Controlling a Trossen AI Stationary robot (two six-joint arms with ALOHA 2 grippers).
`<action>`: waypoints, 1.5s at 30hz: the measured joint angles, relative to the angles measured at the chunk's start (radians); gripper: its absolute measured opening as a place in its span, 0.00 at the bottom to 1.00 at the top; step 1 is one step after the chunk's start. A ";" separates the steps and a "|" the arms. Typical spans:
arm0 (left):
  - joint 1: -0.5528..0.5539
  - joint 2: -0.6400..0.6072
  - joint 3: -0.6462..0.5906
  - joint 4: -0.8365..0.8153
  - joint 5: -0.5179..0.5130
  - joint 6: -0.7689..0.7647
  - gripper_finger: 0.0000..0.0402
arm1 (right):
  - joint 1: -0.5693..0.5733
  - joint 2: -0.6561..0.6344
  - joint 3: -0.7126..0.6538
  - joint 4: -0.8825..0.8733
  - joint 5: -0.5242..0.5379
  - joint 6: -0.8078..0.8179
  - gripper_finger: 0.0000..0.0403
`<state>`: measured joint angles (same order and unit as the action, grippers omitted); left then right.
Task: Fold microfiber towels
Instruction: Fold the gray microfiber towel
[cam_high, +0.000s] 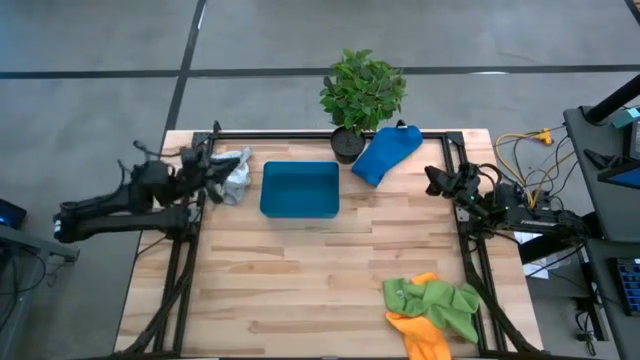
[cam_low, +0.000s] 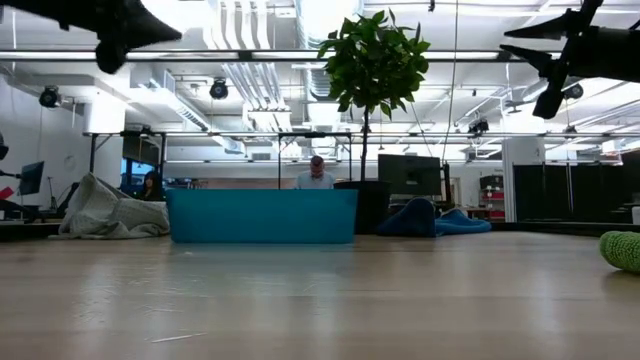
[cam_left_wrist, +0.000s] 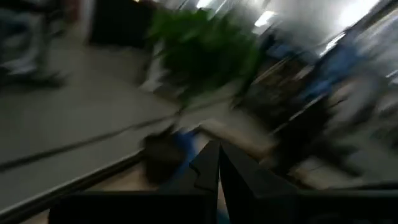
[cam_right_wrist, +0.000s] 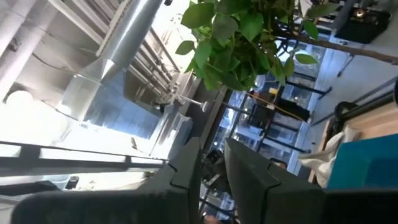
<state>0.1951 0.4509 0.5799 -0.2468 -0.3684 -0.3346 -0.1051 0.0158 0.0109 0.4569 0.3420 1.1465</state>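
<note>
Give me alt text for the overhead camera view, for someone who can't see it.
Overhead view of a wooden table with four unfolded towels: a grey-white towel far left, a blue towel beside a potted plant, and a green towel lying over an orange towel near right. A blue tray sits centre; the left arm is moving near the grey-white towel, and the right arm waits at the table's right side.

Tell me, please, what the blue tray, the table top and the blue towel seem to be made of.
Blue tray: probably plastic; rigid straight walls, even matte colour.
Table top: wood, likely butcher-block style; pale planks with visible grain and joints, smooth finish.
Blue towel: soft cloth, possibly microfiber; it lies fairly smooth, with no shine.
</note>
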 joint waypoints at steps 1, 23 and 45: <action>0.000 0.035 0.054 -0.095 -0.057 -0.013 0.00 | 0.000 0.000 0.000 0.001 0.000 -0.004 0.17; 0.491 0.999 0.658 -0.965 0.178 0.010 0.00 | 0.000 0.007 0.000 0.120 0.104 -0.043 0.17; 0.598 1.326 0.788 -1.027 -0.032 0.246 0.40 | 0.000 0.013 0.000 0.210 0.066 -0.059 0.17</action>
<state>0.7927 1.7764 1.3682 -1.2736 -0.4001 -0.0885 -0.1051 0.0288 0.0109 0.6674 0.4082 1.0878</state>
